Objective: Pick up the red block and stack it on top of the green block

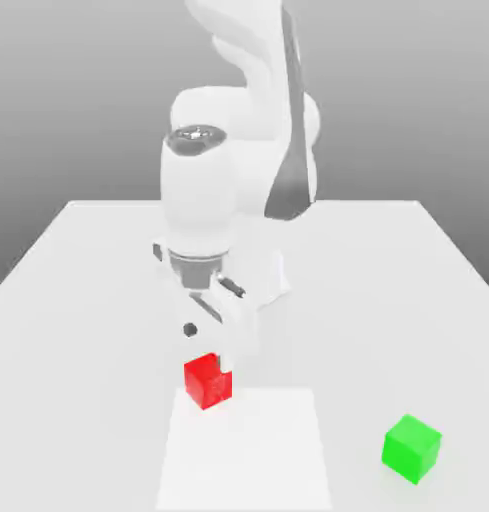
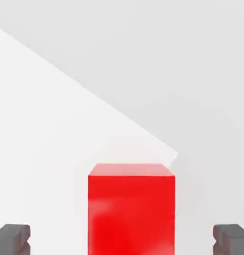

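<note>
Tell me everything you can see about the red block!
The red block is a small, bright red cube with plain, matte faces. It sits flat on the white table, at the edge of a brighter white patch. The open gripper is right over it; in the hand view its dark fingertips stand on either side with gaps, not touching. It's well apart from the green block.

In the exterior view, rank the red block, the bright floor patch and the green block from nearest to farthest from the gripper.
1. red block, right at the gripper
2. bright floor patch, just below the block
3. green block, far toward that view's right
</note>
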{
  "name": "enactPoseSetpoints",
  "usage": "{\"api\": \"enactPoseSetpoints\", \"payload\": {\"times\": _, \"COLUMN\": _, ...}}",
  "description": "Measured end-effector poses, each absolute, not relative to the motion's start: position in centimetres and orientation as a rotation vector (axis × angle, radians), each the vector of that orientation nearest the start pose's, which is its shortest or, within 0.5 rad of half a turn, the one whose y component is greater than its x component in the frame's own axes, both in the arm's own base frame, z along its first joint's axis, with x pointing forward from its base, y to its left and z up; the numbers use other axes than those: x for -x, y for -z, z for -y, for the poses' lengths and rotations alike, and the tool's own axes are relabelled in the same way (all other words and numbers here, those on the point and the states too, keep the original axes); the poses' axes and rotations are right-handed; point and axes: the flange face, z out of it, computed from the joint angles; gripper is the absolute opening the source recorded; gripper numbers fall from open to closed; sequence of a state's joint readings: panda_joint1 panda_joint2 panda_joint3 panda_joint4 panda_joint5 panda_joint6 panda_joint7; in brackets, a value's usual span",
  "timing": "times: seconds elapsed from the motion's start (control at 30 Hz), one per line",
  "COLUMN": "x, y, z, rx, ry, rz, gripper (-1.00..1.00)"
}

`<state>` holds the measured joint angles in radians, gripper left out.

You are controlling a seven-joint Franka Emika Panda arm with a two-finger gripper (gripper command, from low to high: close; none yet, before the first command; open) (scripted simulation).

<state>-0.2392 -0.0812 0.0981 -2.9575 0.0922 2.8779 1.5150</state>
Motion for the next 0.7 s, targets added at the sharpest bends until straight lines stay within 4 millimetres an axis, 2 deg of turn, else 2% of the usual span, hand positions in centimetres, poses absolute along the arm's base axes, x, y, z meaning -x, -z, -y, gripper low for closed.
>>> {"api": "enactPoseSetpoints", "payload": {"times": 0.27, "x": -32.4, "y": -17.6, "z": 5.3, "rx": 2.007, "ry": -0.014, "rz": -2.390, "gripper": 0.00}}
{"api": "enactPoseSetpoints", "payload": {"times": 0.53, "x": -31.6, "y": -14.7, "z": 5.2, "rx": 2.011, "ry": -0.003, "rz": -2.404, "gripper": 0.00}}
{"api": "enactPoseSetpoints", "payload": {"times": 0.57, "x": -31.4, "y": -14.4, "z": 5.2, "rx": 2.012, "ry": -0.002, "rz": -2.408, "gripper": -1.00}}
{"api": "enactPoseSetpoints", "payload": {"times": 0.7, "x": -31.5, "y": -14.4, "z": 5.2, "rx": 2.011, "ry": 0.000, "rz": -2.407, "gripper": -1.00}}
